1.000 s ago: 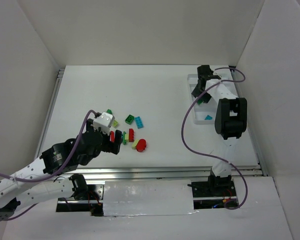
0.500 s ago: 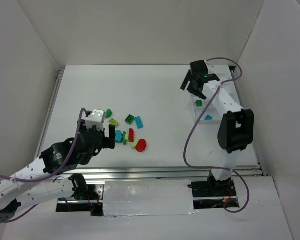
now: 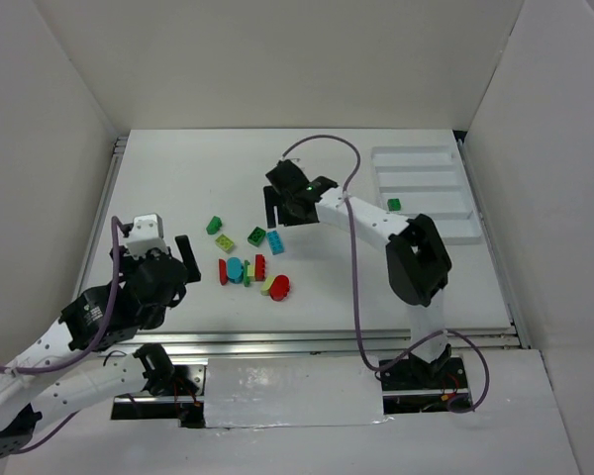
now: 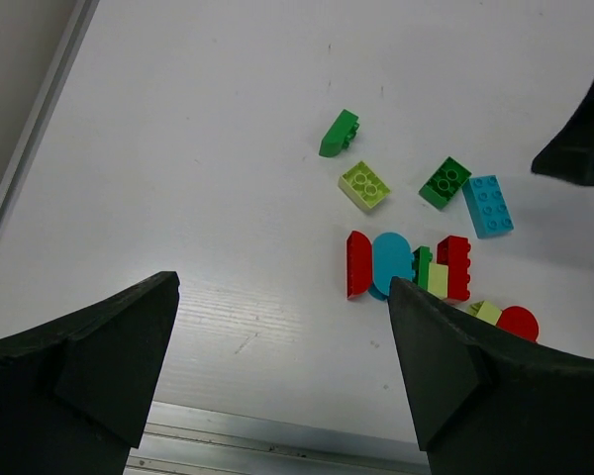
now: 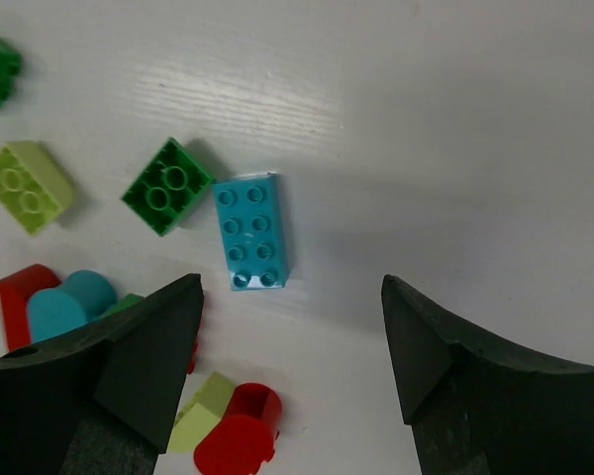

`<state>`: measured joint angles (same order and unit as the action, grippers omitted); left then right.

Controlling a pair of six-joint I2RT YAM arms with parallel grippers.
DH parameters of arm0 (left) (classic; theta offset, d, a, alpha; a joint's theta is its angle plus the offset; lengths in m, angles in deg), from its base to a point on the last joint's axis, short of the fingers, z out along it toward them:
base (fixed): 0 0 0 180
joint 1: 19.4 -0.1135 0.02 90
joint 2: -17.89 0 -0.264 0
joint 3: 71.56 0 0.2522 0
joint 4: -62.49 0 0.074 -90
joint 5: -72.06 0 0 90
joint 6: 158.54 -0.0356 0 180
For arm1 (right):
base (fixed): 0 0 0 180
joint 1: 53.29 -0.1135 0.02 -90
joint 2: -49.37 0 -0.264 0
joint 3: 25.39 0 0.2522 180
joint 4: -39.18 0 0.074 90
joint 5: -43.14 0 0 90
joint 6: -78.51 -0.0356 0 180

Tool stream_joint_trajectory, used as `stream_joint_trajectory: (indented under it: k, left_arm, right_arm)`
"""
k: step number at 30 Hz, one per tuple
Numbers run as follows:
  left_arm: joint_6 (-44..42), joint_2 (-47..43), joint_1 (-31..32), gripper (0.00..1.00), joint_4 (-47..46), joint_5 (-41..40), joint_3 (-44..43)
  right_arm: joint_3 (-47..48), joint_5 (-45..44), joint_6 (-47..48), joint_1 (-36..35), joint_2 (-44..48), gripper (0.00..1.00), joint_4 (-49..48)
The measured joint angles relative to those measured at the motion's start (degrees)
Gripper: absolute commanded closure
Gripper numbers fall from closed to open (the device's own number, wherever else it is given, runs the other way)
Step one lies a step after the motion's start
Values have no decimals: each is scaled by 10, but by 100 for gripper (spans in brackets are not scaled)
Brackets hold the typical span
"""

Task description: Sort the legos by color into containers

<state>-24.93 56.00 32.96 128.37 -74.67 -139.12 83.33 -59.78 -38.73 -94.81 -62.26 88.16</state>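
**White tabletop, sorting barely begun**

On a white table (image 3: 178,178) the legos (image 3: 247,262) are found almost all unsorted. Some eleven pieces are gathered left of centre, well apart from the tray (image 3: 426,183) at the far right. Only one green brick (image 3: 394,205) is seen in the tray, in one of its middle compartments. The tray's near corner is hidden by the right arm, so more cannot be ruled out. The task is judged to be at an early stage, with reds, cyans, greens and yellow-greens left to be carried over.

The pieces are small, studded and glossy. A cyan brick (image 5: 250,232) lies flat, studs up, just beside a green square (image 5: 167,186). A yellow-green brick (image 5: 25,185) and a green wedge (image 4: 339,134) lie farther out. A red half-round (image 4: 357,264), a cyan half-round (image 4: 391,264) and a red brick (image 4: 455,267) are packed in one touching row.

The right gripper (image 5: 289,297) is held over the cyan brick, jaws spread wide and empty. The left gripper (image 4: 282,289) is likewise spread and empty, near the pile's left side.
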Motion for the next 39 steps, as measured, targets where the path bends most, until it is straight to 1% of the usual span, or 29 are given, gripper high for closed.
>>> stream_joint_trajectory:
  k: [3, 7, 12, 18, 22, 24, 25, 28, 29, 30, 31, 32, 35, 39]
  left_arm:
    - [-4, -2, 0, 1, -3, 0, 0]
    - [-17, 8, 0, 1, -8, 4, 0]
    - [-24, 30, 0, 0, -12, 12, 0]
    - [-32, 30, 0, 0, -18, 21, 0]
    - [-45, 16, 0, 1, -30, 31, 1]
    - [-47, 10, 0, 1, -33, 34, 1]
    - [-47, 7, 0, 1, -35, 35, 1]
    - [-49, 3, 0, 0, -38, 37, 1]
    - [-51, 3, 0, 0, -38, 38, 1]
    - [-56, 3, 0, 1, -39, 40, 2]
    - [-58, 3, 0, 1, -40, 42, 2]
    - [-59, 3, 0, 0, -40, 43, 2]
    - [-61, 3, 0, 0, -42, 45, 2]
    - [-62, 3, 0, 1, -43, 46, 2]
  right_arm:
    - [0, 6, 4, -7, -49, 21, 9]
    - [16, 16, 15, -14, -86, 20, 24]
    - [39, 26, 22, -29, -106, 20, 24]
    - [51, 27, 23, -38, -125, 22, 25]
    - [65, 19, 26, -38, -154, 34, 27]
    - [69, 16, 27, -38, -167, 37, 29]
    - [70, 13, 28, -38, -172, 45, 31]
    - [76, 9, 29, -38, -173, 53, 34]
    - [76, 7, 27, -38, -173, 59, 34]
    - [76, 5, 28, -38, -173, 80, 34]
    - [75, 2, 31, -38, -173, 93, 34]
    - [72, -2, 29, -38, -171, 100, 33]
    - [39, -10, 23, -33, -151, 100, 23]
    - [-72, -2, 11, -4, -65, 100, 12]
